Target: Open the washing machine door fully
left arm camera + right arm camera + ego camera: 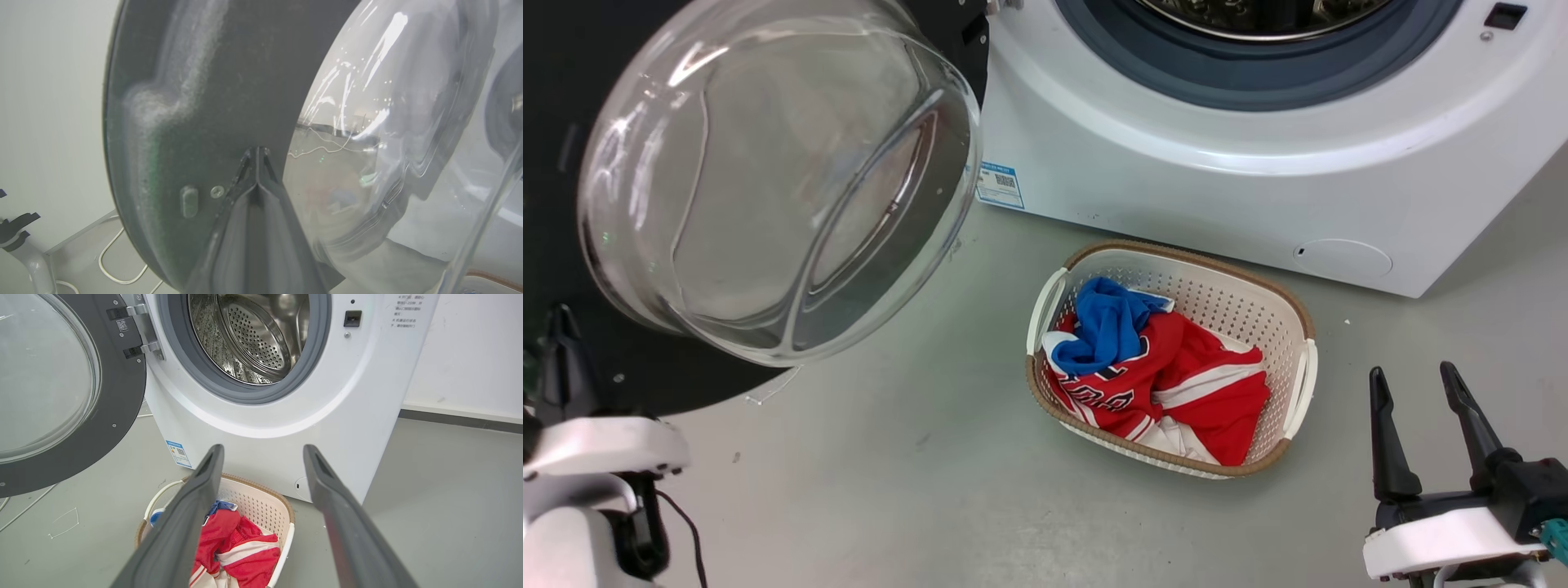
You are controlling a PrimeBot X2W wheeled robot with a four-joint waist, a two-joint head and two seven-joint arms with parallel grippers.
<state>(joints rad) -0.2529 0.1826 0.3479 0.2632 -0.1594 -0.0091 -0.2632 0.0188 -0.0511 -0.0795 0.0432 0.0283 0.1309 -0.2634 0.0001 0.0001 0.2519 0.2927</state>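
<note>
The washing machine door (pixel 776 180), a glossy black disc with a bulging clear glass bowl at its centre, stands swung wide open on its metal hinge (pixel 141 330), left of the opening. The washing machine (pixel 1176 180) is a white front-loader. Its perforated steel drum (pixel 253 339) is exposed inside a grey rubber ring (pixel 245 392), and a small blue label (pixel 1000 185) sits low on its front.
</note>
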